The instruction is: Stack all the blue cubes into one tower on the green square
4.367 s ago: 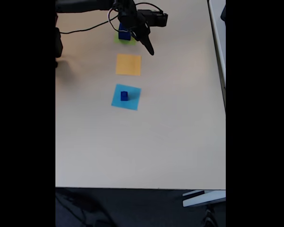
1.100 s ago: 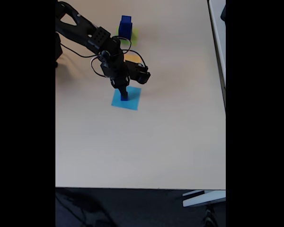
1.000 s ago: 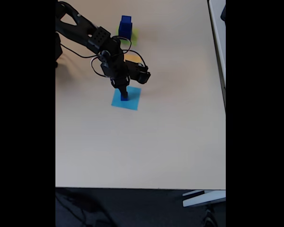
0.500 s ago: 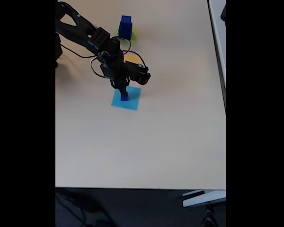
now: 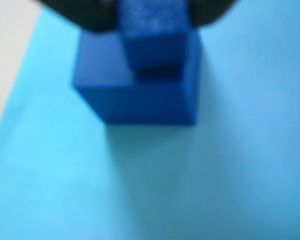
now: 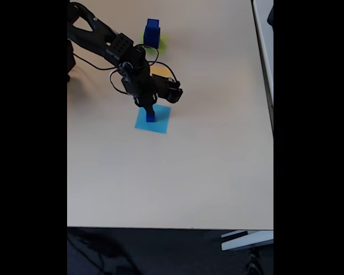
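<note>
**Gripper down on the small cube at the light-blue square**

The black arm (image 6: 112,46) is reaching in from the far left corner of the pale table (image 6: 206,172) in the fixed view, bending down over the middle of the row of coloured squares. Its gripper (image 6: 149,112) is pointing straight down onto the light-blue square (image 6: 160,123), the nearest of the three squares, and the small blue cube (image 6: 151,117) is sitting right at the fingertips, near the middle of that sheet.

The wrist view is coming through very blurred and very close. The small blue cube (image 5: 140,90) is filling the upper middle of the picture, resting flat on the light-blue square (image 5: 215,175), with a strip of bare table (image 5: 10,60) showing at the far left. A narrower blue block shape is overlapping the cube's top edge, and dark gripper parts are crowding the top edge on either side of it. Whether the fingers are pinching the cube or standing just off its sides, I cannot tell from either picture.

Farther back in the fixed view, the tower of blue cubes (image 6: 152,32) is standing upright on the green square (image 6: 161,40), a smaller cube on top of a larger one, well apart from the gripper. The orange square (image 6: 159,71) is lying between the green and light-blue ones, mostly covered by the arm and its looping cable (image 6: 163,64).
</note>
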Action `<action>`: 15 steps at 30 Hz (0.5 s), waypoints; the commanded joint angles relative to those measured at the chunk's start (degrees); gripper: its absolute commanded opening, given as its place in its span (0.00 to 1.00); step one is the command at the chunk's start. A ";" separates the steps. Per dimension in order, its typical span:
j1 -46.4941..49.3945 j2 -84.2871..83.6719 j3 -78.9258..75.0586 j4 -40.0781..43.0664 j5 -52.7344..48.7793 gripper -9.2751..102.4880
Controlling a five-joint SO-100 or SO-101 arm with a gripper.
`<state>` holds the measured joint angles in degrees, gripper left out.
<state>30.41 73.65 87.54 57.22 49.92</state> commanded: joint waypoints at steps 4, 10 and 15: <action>0.00 0.88 -0.79 -0.88 0.18 0.08; -1.58 2.55 -3.25 2.81 1.14 0.09; -3.87 4.22 -6.06 7.21 3.69 0.10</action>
<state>28.04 73.74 85.69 62.31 52.03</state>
